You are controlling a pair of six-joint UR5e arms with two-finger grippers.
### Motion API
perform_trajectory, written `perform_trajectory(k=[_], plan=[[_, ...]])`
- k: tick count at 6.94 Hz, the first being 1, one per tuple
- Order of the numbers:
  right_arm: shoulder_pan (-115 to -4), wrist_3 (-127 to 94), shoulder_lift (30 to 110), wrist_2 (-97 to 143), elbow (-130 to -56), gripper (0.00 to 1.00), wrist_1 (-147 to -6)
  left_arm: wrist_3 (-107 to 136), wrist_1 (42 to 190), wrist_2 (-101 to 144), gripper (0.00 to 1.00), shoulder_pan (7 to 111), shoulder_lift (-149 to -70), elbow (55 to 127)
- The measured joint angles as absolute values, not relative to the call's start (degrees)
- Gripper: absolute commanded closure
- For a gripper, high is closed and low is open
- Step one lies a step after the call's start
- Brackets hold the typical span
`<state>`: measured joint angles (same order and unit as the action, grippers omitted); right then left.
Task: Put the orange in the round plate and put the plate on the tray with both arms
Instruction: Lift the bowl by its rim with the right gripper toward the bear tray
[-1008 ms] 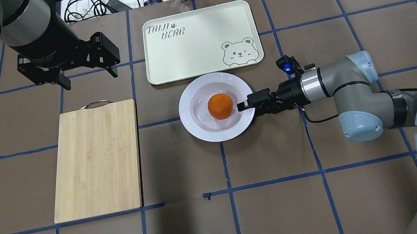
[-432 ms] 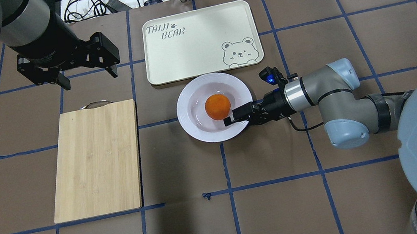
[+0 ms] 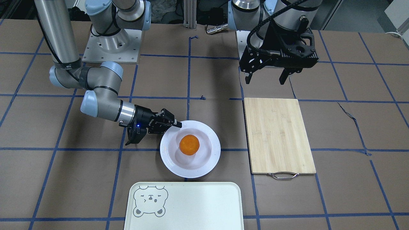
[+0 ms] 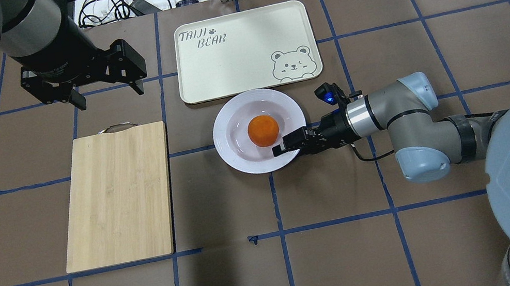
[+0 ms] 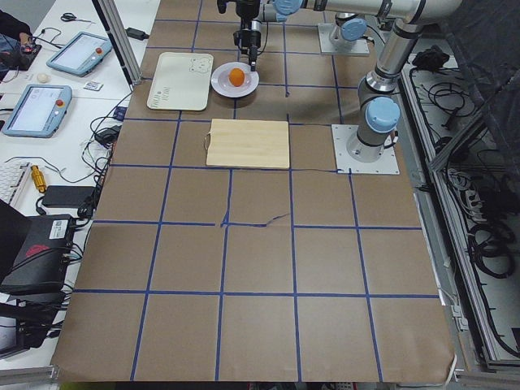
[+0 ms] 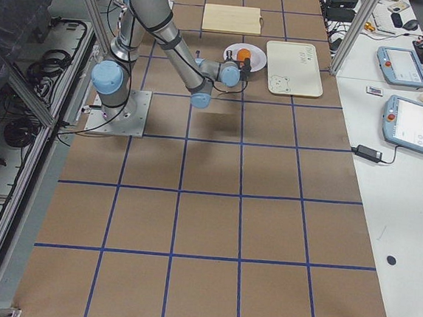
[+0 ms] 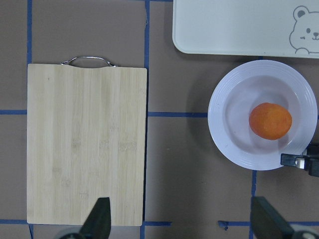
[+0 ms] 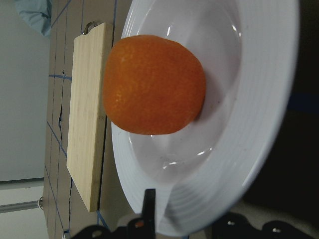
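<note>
Nearest, the right gripper [image 4: 282,149] meets the near-right rim of the plate [image 4: 236,154]. One finger [image 3: 176,124] lies over the rim and the other is hidden, so a clench cannot be confirmed. The orange [image 4: 263,130] sits in the plate's centre. The tray [image 4: 246,60] lies just beyond, not touching. The left gripper [image 4: 108,92] hangs with fingers spread, empty, past the board [image 4: 118,198].

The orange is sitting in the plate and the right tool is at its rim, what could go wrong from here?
The right tool meets the plate at one edge only, so a lift could tip it and the loose orange may roll out. The left tool hangs open far off, near the board, giving no support on the opposite side. The tray has a raised rim close by; a low carry might catch it.
</note>
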<state>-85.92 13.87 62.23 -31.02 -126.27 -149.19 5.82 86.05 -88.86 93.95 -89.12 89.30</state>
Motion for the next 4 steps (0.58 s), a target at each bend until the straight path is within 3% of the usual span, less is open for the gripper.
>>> perform_trajectory(k=[4], plan=[[-85.73,8.37,64.88,-30.96,-125.95,0.95,-148.93,5.80,86.05,-88.86,0.00,93.96,-89.13,89.24]])
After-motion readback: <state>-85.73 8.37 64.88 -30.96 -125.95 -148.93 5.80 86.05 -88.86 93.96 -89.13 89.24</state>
